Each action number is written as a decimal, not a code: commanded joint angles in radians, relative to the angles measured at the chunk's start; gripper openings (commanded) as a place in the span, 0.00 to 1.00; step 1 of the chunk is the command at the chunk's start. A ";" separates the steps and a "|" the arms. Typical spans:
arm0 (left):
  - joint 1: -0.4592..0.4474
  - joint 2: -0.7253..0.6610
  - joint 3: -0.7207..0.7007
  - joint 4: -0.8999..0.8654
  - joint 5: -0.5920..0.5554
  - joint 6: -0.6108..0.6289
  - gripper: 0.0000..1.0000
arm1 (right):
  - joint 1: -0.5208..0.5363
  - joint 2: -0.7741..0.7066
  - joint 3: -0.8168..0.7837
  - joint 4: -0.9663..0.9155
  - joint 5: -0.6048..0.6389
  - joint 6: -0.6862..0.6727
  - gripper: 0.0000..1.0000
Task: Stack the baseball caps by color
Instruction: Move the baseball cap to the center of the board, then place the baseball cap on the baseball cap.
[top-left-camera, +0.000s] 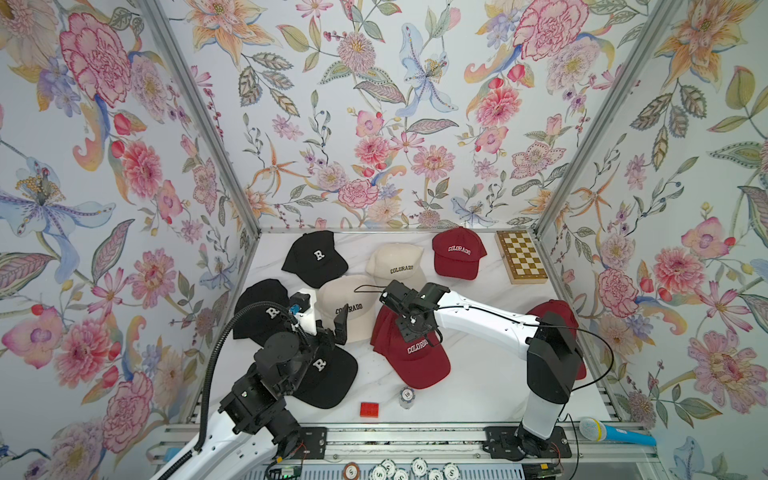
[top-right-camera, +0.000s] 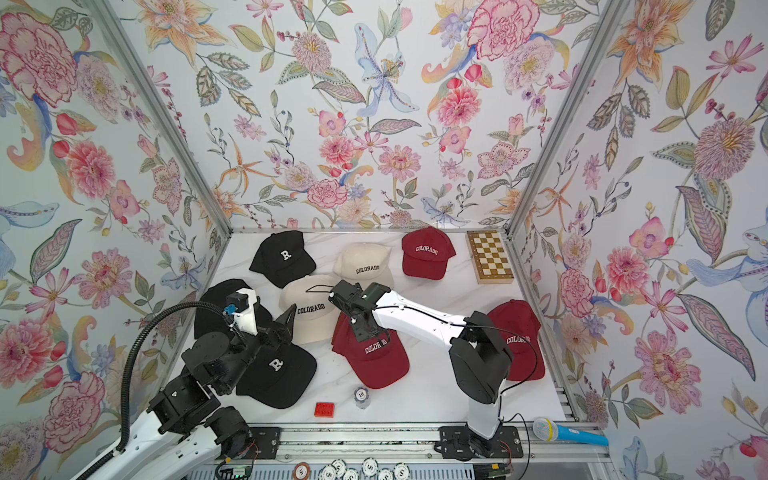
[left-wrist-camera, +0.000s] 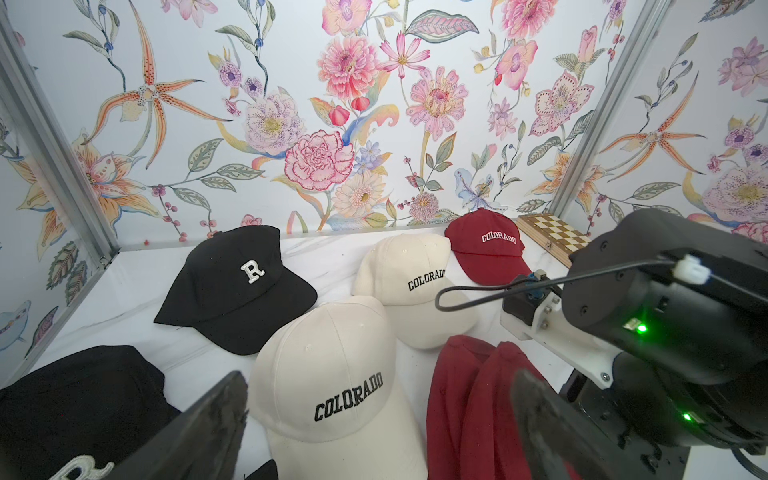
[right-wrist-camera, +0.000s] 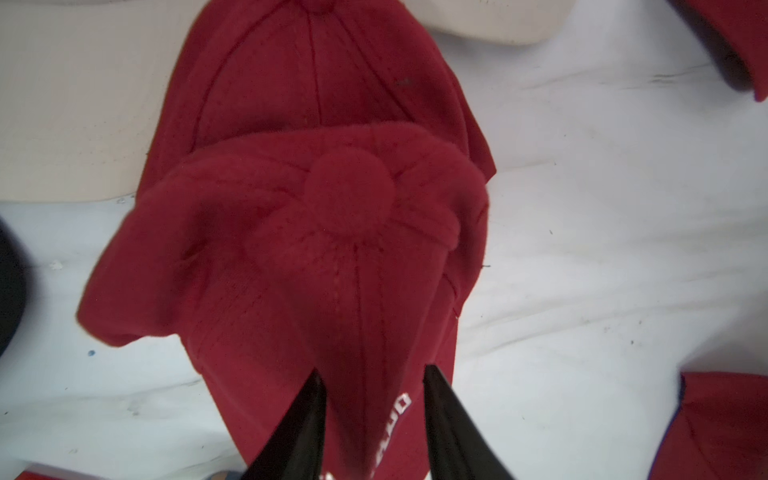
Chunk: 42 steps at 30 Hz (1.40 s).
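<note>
Baseball caps (top-right-camera: 428, 257), nine in fabric, lie on a white marbled tabletop (top-left-camera: 478, 390), lower centre in both top views. Three black ones with a white "R" sit centre-left: back black cap (top-left-camera: 314, 257), left black cap (top-left-camera: 262, 291), front black cap (top-left-camera: 332, 374). The back cream cap (top-left-camera: 397, 264) and middle cream cap (top-left-camera: 347, 307), lettered "COLORADO" in black, sit side by side mid-frame. Maroon, with white "COLORADO": a back maroon cap (top-left-camera: 457, 253), a right maroon cap (top-left-camera: 559, 308) partly under the right arm (top-left-camera: 478, 318), and, centre, a top maroon cap (top-left-camera: 417, 363) stacked on a lower maroon cap (right-wrist-camera: 316, 75).

On the right gripper (right-wrist-camera: 372, 370) the fingers stand partly apart astride a ridge of the top maroon cap's crown; whether they pinch it cannot be told. The left gripper (left-wrist-camera: 380, 378) is spread wide, holding nothing, by the middle cream cap.

A wooden chessboard (top-left-camera: 521, 257) lies back right; a blue toy microphone (top-left-camera: 615, 433) lower right; a red plastic brick (top-left-camera: 369, 409) and small poker-chip stack (top-left-camera: 406, 397) bottom centre.
</note>
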<state>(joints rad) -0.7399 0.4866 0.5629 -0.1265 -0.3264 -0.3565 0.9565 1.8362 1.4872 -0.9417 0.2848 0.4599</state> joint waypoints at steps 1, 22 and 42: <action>-0.007 0.013 0.006 0.014 -0.023 -0.006 1.00 | -0.016 0.020 -0.006 0.025 0.005 -0.004 0.40; -0.007 0.085 0.018 0.080 -0.030 0.010 1.00 | -0.200 -0.039 -0.149 0.109 0.014 0.023 0.41; -0.007 0.290 0.097 0.202 0.025 0.054 1.00 | -0.421 -0.238 -0.239 0.138 -0.072 0.013 0.75</action>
<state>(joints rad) -0.7399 0.7551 0.6201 0.0322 -0.3256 -0.3260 0.5446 1.6459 1.2167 -0.7845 0.2512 0.4786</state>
